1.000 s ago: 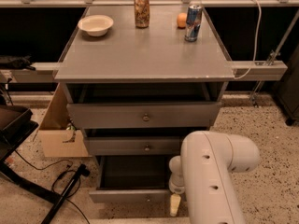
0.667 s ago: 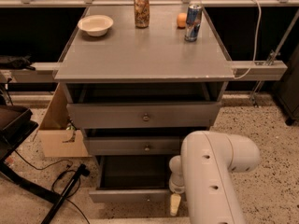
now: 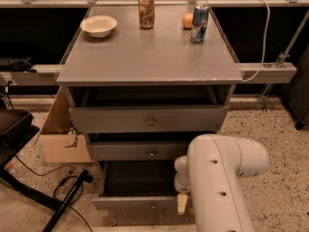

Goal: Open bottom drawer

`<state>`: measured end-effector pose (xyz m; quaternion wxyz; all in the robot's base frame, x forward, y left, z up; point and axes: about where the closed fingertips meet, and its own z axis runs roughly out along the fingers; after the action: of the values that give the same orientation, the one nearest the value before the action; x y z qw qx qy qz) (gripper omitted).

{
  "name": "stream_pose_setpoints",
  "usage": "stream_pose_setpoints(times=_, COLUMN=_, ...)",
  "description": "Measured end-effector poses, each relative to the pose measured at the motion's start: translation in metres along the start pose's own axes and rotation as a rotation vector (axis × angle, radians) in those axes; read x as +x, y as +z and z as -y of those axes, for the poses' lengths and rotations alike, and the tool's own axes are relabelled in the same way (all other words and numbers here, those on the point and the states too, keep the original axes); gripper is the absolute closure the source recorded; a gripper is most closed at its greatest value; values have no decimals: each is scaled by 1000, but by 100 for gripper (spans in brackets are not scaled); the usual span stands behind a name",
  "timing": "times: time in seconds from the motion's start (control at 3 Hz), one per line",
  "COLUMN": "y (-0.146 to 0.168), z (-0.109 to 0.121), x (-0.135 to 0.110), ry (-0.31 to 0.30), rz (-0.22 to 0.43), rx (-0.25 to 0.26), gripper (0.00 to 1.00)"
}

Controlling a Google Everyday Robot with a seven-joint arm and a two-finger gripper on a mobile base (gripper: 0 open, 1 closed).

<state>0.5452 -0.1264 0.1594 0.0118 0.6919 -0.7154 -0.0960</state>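
Observation:
The bottom drawer [image 3: 137,203] of the grey cabinet stands pulled out toward me, and its dark grey inside [image 3: 140,178] shows. Its knob is hard to make out on the low front edge. Above it are the mid-sized drawer [image 3: 145,151] and the tall top drawer [image 3: 149,120], each with a small round knob and each out a little. My gripper [image 3: 182,203] hangs below the white arm [image 3: 217,178] at the right end of the bottom drawer's front, right at its edge.
On the cabinet top [image 3: 149,57] stand a white bowl [image 3: 98,25], a brown can [image 3: 146,11], a blue can [image 3: 199,22] and an orange [image 3: 188,21]. A cardboard box [image 3: 60,139] sits left of the cabinet. Black cables [image 3: 67,192] and a black frame [image 3: 14,129] lie at the left.

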Motion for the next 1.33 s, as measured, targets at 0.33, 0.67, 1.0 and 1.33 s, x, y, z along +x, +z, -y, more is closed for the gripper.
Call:
stream_pose_setpoints(times=0.33, y=2, z=-2, x=2, ry=-4, rz=-2, rx=-10, gripper=0)
stream_pose_setpoints(times=0.67, y=10, z=-16, x=9, ry=22, rz=-7, rx=-50, gripper=0)
stream_pose_setpoints(times=1.0, y=31, z=-76, x=22, ry=80, rz=8, rx=-181, gripper=18)
stream_pose_setpoints(times=1.33, y=24, z=-73, x=20, ry=80, rz=9, rx=-181, gripper=42)
